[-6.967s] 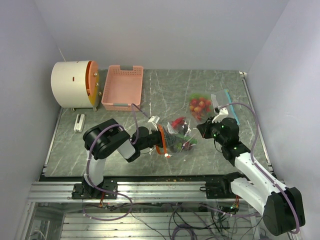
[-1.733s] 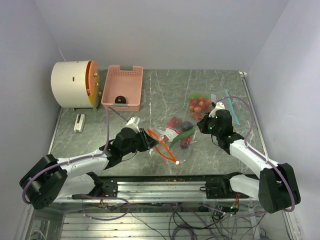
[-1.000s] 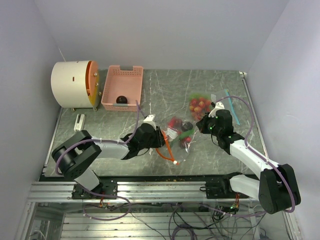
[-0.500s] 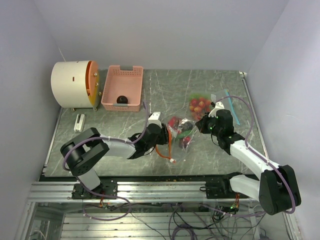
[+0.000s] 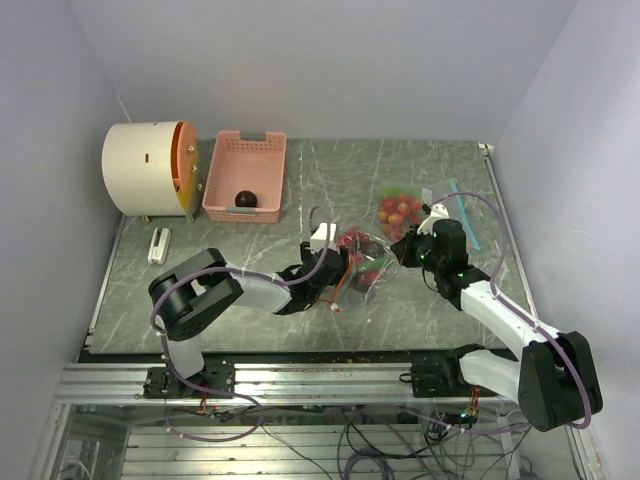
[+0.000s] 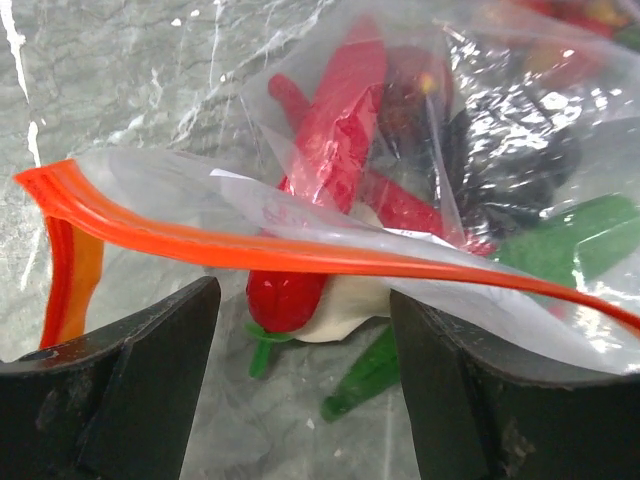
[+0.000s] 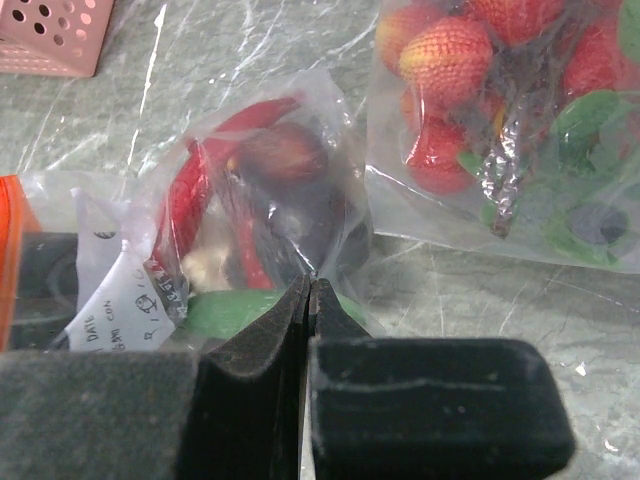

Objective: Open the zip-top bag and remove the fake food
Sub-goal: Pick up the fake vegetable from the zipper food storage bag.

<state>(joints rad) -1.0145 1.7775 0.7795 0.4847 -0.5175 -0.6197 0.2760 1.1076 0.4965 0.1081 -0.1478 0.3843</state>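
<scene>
Two arms meet at one zip-top bag (image 5: 362, 262) near the middle of the counter (image 5: 330, 170). In the top view the bag's long axis runs roughly left to right, with the mouth toward the left arm and the closed end toward the right arm. The left arm reaches low across the counter from its base, forearm nearly flat, with the left claw (image 5: 338, 268) at the bag's mouth. The right arm stretches forward and inward, with the right claw (image 5: 404, 250) at the bag's opposite end. A second bag (image 5: 400, 210) of red pieces lies just behind that claw. A pink basket (image 5: 245, 172) stands well apart at the back left and holds one dark piece (image 5: 241, 199).

Left wrist view: the left claw stands wide open, one finger on either side of the mouth. The orange zip strip (image 6: 230, 245) crosses between the fingers from left to right. The fake food (image 6: 500, 170) is inside the bag. A long red pepper (image 6: 340, 140) points away from the claw and slightly rightward, with a green stem at its near end. Whether the fingers touch the film cannot be told.

Right wrist view: the right claw is closed, its tips pressed together on the bag's clear film. Red, dark purple and green pieces bunch just beyond the tips. The second bag lies just beside them, to the right.
</scene>
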